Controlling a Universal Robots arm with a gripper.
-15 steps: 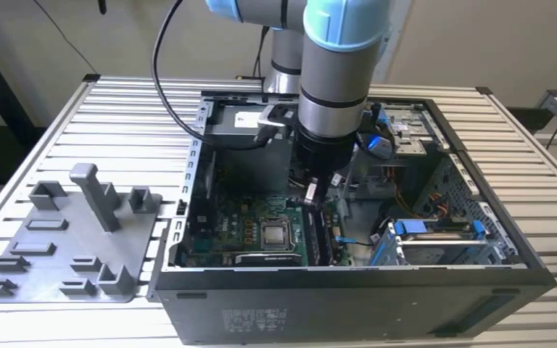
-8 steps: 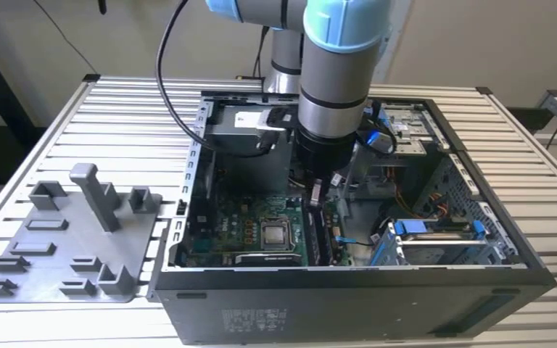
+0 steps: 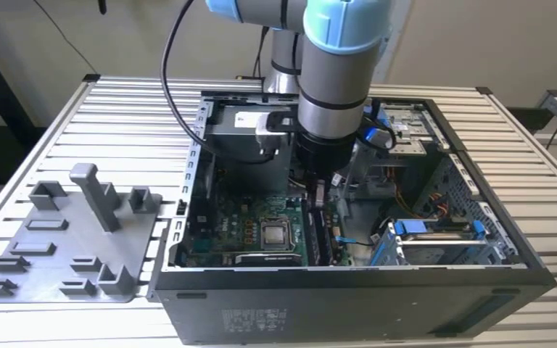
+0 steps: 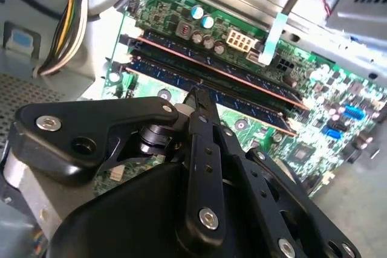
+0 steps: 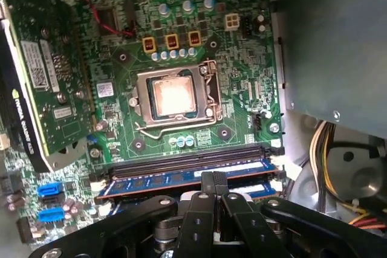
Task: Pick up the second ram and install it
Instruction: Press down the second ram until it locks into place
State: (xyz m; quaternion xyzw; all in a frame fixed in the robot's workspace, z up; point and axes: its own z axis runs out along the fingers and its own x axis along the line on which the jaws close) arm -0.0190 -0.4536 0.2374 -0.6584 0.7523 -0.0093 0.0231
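My gripper [image 3: 315, 196] reaches down into the open computer case [image 3: 510, 250], over the memory slots to the exterior view's right of the processor socket [image 3: 276, 233]. The second ram [image 5: 157, 182] is a long blue-green stick lying seated in a slot on the green motherboard [image 5: 121, 107]. In both wrist views the black fingers [image 5: 207, 184] are closed together, and their tips [image 4: 196, 96] sit at the stick's [image 4: 169, 75] top edge near its middle. Another blue stick [image 5: 263, 190] lies in the neighbouring slot, partly hidden by the gripper.
Two black slots [image 5: 187, 156] lie between the sticks and the processor socket [image 5: 174, 98]. A graphics card [image 5: 36, 70] stands on the exterior view's near side of the board. Yellow cables [image 5: 323, 143] and a metal cage wall [image 5: 332, 40] lie close by. A grey fixture tray [image 3: 66, 246] sits outside the case.
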